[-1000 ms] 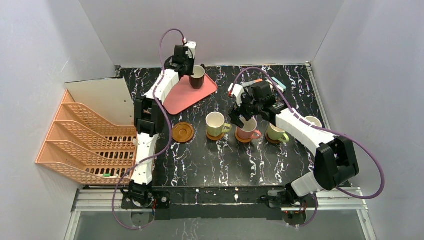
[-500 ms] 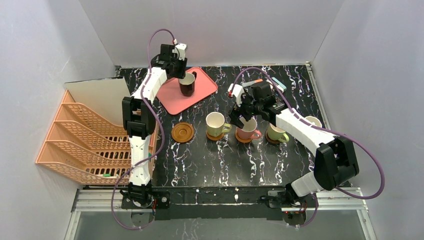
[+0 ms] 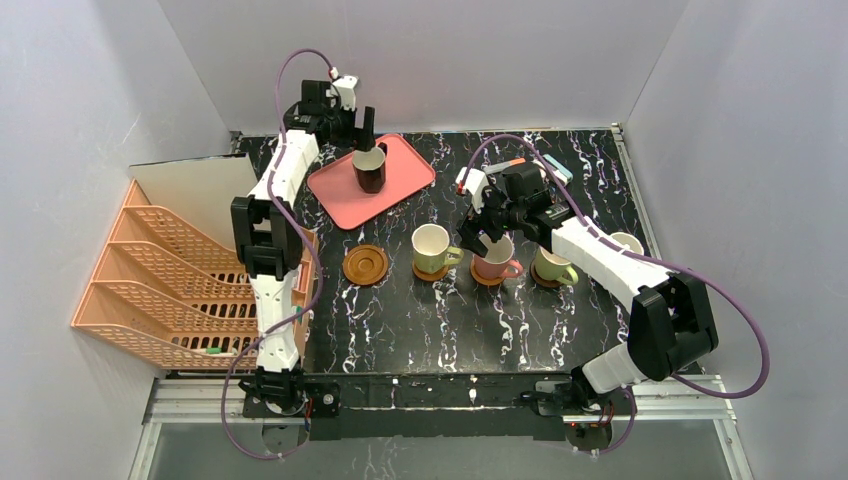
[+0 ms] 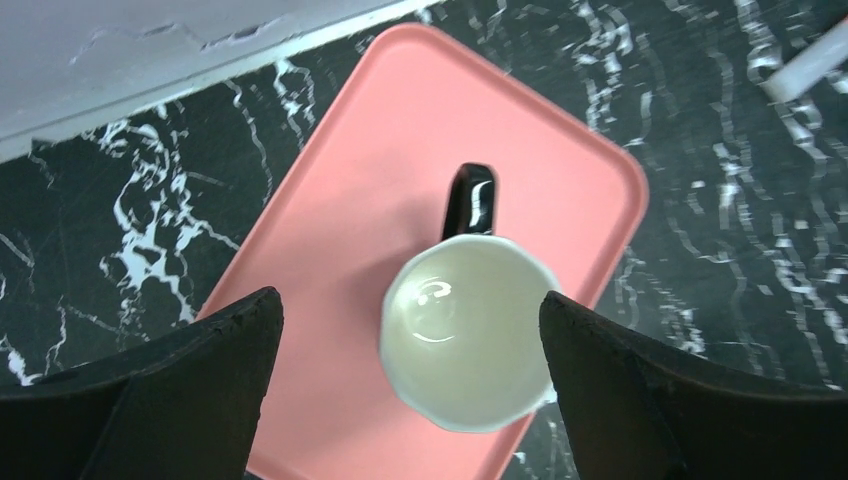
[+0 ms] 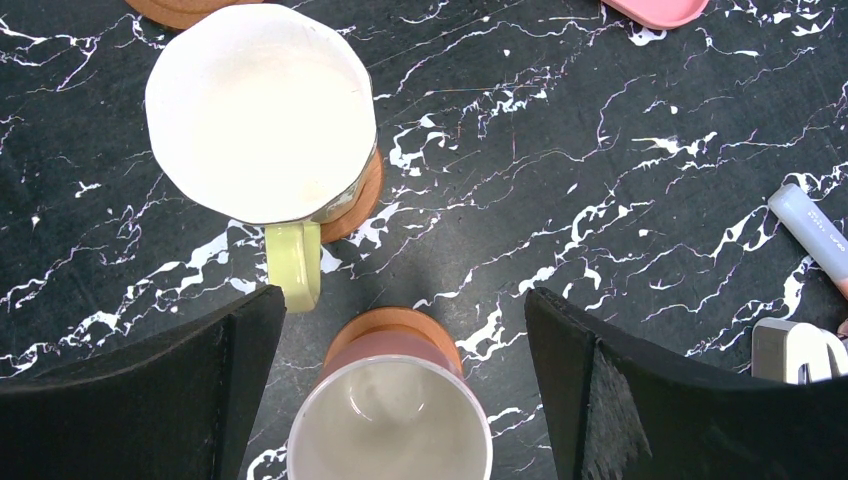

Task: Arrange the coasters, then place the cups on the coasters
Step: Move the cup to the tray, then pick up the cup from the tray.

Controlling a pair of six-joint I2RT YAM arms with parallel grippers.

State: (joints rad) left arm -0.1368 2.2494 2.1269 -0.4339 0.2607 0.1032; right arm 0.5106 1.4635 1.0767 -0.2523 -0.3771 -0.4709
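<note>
A dark brown cup (image 3: 370, 170) stands upright on the pink tray (image 3: 405, 165). My left gripper (image 3: 362, 138) hovers open right above it; in the left wrist view its fingers flank the cup (image 4: 465, 330) without touching. The right gripper (image 3: 487, 243) is open over the pink cup (image 3: 497, 262), which sits on a coaster (image 5: 395, 320). A yellow-green cup (image 3: 432, 250) and a green cup (image 3: 553, 266) each sit on a coaster. One coaster (image 3: 366, 264) lies bare. A pale cup (image 3: 628, 241) peeks out behind the right arm.
An orange tiered file rack (image 3: 170, 280) fills the left side beside the left arm. Pens and small items (image 3: 545, 165) lie at the back right, one pen (image 5: 812, 232) close to the right gripper. White walls enclose the table on three sides.
The left gripper carried the dark brown cup leftward over the tray, opened and let it go; the cup now stands free on the tray. The right arm has not moved.
</note>
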